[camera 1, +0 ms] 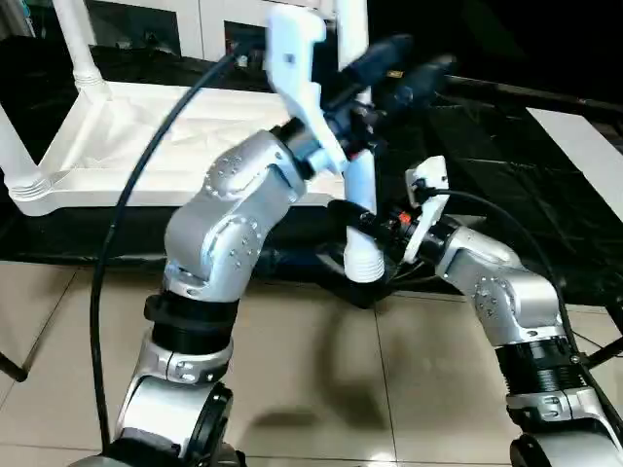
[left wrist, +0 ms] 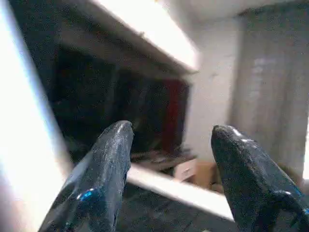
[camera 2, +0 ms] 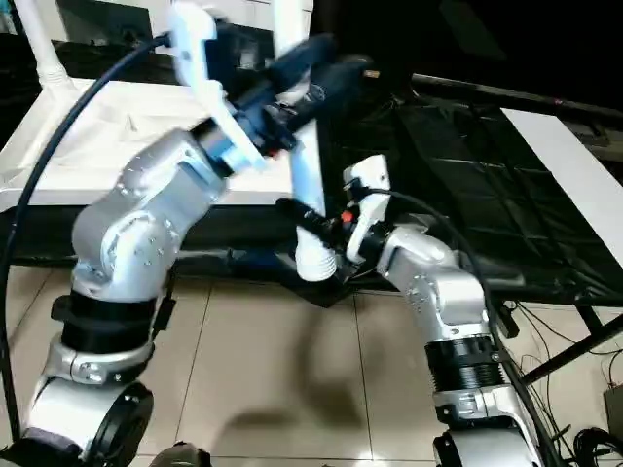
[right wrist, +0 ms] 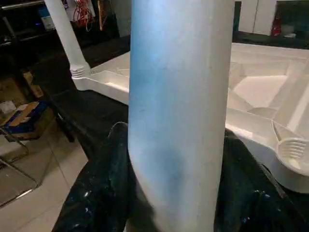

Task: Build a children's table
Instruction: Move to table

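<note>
The white table top (camera 1: 146, 146) lies upside down on the black bench, ribbed side up. Two legs stand in its left corner sockets, a far leg (camera 1: 78, 49) and a near leg (camera 1: 15, 156). My right gripper (camera 1: 365, 219) is shut on another white leg (camera 1: 360, 185), holding it upright off the near right of the top, its ridged end (camera 1: 365, 263) pointing down. In the right wrist view this leg (right wrist: 178, 96) sits between the black fingers, with an open corner socket (right wrist: 292, 150) behind it. My left gripper (camera 1: 414, 63) is raised beside the leg's upper part, open with nothing between its fingers (left wrist: 111, 164).
A flat white board (camera 1: 584, 146) lies at the bench's far right on black sheeting. A black cable (camera 1: 127, 195) loops over my left arm. Tiled floor lies below the bench's near edge (camera 1: 97, 258).
</note>
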You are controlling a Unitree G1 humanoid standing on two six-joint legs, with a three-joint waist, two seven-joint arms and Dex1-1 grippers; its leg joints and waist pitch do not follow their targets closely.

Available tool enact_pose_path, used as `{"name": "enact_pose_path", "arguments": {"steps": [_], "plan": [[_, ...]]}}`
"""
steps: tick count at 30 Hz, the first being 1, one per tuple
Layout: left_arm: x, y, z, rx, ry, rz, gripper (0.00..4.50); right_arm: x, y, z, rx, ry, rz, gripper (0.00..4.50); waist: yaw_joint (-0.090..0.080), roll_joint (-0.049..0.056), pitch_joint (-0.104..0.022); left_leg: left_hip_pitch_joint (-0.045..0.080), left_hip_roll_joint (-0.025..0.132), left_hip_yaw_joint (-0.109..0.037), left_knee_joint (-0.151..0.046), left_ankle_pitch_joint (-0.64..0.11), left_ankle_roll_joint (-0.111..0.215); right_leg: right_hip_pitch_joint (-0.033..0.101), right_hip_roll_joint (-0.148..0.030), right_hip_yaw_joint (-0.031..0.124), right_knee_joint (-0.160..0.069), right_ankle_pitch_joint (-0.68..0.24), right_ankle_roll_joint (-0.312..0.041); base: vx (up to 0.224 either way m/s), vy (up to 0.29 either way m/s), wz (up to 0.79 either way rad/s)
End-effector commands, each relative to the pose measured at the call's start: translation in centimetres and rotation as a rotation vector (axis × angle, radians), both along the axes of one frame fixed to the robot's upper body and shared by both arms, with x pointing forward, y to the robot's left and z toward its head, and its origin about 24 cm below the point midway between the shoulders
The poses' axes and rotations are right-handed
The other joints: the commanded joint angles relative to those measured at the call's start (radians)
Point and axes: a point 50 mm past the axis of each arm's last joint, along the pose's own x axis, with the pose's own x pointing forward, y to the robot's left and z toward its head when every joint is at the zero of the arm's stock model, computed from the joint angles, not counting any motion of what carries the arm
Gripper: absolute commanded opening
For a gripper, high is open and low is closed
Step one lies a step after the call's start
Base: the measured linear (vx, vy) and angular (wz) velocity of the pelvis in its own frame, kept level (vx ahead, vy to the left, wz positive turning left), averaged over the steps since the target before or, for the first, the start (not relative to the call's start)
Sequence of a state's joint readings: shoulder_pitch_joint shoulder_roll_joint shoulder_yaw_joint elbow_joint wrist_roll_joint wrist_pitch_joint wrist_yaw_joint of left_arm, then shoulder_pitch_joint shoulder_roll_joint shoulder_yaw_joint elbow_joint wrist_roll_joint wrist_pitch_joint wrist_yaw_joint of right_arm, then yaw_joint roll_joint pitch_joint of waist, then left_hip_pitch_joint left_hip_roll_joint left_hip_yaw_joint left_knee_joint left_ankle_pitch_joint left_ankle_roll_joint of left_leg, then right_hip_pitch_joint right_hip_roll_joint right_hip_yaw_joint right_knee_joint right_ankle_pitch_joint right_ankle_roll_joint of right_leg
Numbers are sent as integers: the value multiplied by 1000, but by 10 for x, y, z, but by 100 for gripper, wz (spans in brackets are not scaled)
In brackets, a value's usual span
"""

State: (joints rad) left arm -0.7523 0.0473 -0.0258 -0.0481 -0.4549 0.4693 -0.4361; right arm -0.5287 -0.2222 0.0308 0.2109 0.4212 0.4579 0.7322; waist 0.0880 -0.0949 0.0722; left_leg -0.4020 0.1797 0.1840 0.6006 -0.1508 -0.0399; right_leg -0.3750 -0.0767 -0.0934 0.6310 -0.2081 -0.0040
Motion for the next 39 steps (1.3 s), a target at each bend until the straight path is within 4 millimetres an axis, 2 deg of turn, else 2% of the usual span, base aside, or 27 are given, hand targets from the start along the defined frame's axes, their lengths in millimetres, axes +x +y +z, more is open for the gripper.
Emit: {"name": "enact_pose_path", "arguments": {"steps": [1,2,4,5,6,7,10,11,13,15,18,20,21,22,26,28,30,32,39], "plan": [[7,9,2,-40,21,96,296,0,-3,0,-7,-3,-3,180,-1,11,-77,36,68,-28,-74,-239,-67,33,-87,62,-87,-210,-135,0,0,0],[9,12,3,-54,31,121,296,0,-2,0,-7,-3,-3,180,-1,11,-76,37,69,-29,-75,-240,-68,32,-87,62,-85,-201,-139,0,0,0],[21,32,5,-122,49,295,296,1,-3,1,-3,-6,-8,180,-2,13,-77,35,69,-30,-75,-243,-67,33,-86,62,-82,-171,-145,0,0,0],[24,40,6,-160,49,350,296,1,-3,1,-1,-6,-9,180,-3,10,-76,36,69,-30,-76,-243,-63,33,-87,63,-85,-170,-144,0,0,0],[25,48,11,-215,30,402,296,1,-3,1,-1,-7,-11,180,-1,13,-79,34,67,-30,-73,-234,-59,36,-88,63,-84,-156,-144,0,0,0],[24,66,24,-356,-16,490,296,0,-5,1,5,-5,-14,180,1,12,-80,33,67,-30,-72,-219,-54,38,-88,63,-83,-133,-147,0,0,0],[24,78,27,-389,-41,572,296,-1,-6,0,8,-1,-16,180,1,12,-83,33,67,-29,-70,-180,-38,39,-86,61,-72,-59,-163,0,0,0],[26,76,23,-372,-14,574,296,-1,-6,-1,5,-1,-15,180,0,11,-83,34,67,-28,-69,-175,-37,38,-85,62,-71,-53,-166,0,0,0],[35,62,4,-199,94,539,296,-1,-5,-1,3,-1,-11,180,6,15,-81,41,67,-24,-68,-169,-36,31,-83,63,-69,-57,-170,0,0,0],[36,55,-4,-117,127,513,296,-1,-4,-1,0,-3,-8,180,9,12,-81,40,67,-24,-70,-176,-40,32,-84,63,-72,-79,-163,0,0,0],[36,27,-32,140,163,386,296,-2,0,0,-26,-14,12,180,11,13,-79,39,68,-26,-74,-208,-61,31,-88,64,-79,-144,-144,0,0,0],[35,23,-36,165,164,373,296,-2,1,0,-27,-15,18,180,11,12,-81,39,68,-27,-75,-211,-67,33,-89,63,-79,-137,-144,0,0,0],[35,23,-36,165,164,373,296,-2,1,0,-27,-15,18,180,11,12,-80,37,68,-28,-75,-209,-65,33,-90,64,-80,-133,-145,0,0,0],[33,13,-39,176,149,314,296,-3,3,0,-29,-16,31,180,9,10,-82,34,67,-28,-74,-202,-63,36,-90,64,-79,-119,-149,0,0,0],[31,8,-39,164,138,278,296,-4,4,0,-32,-16,39,180,2,9,-83,32,66,-27,-71,-176,-43,39,-90,62,-73,-75,-172,0,0,0],[20,-4,-26,106,76,151,296,-6,6,-4,-48,-9,55,180,5,9,-83,33,65,-24,-69,-162,-34,39,-91,63,-73,-62,-183,0,0,0],[15,-8,-21,87,56,103,296,-7,7,-6,-55,-6,59,180,4,11,-84,34,68,-25,-70,-156,-33,38,-88,61,-68,-44,-194,0,0,0],[7,-17,-18,96,36,6,296,-8,8,-8,-63,-1,66,180,6,12,-80,35,68,-23,-71,-173,-35,37,-91,62,-73,-67,-203,0,0,0],[3,-25,-23,124,35,-31,296,-9,10,-8,-72,-3,79,180,1,11,-76,36,68,-26,-74,-233,-55,34,-90,64,-84,-169,-164,0,0,0]]}}
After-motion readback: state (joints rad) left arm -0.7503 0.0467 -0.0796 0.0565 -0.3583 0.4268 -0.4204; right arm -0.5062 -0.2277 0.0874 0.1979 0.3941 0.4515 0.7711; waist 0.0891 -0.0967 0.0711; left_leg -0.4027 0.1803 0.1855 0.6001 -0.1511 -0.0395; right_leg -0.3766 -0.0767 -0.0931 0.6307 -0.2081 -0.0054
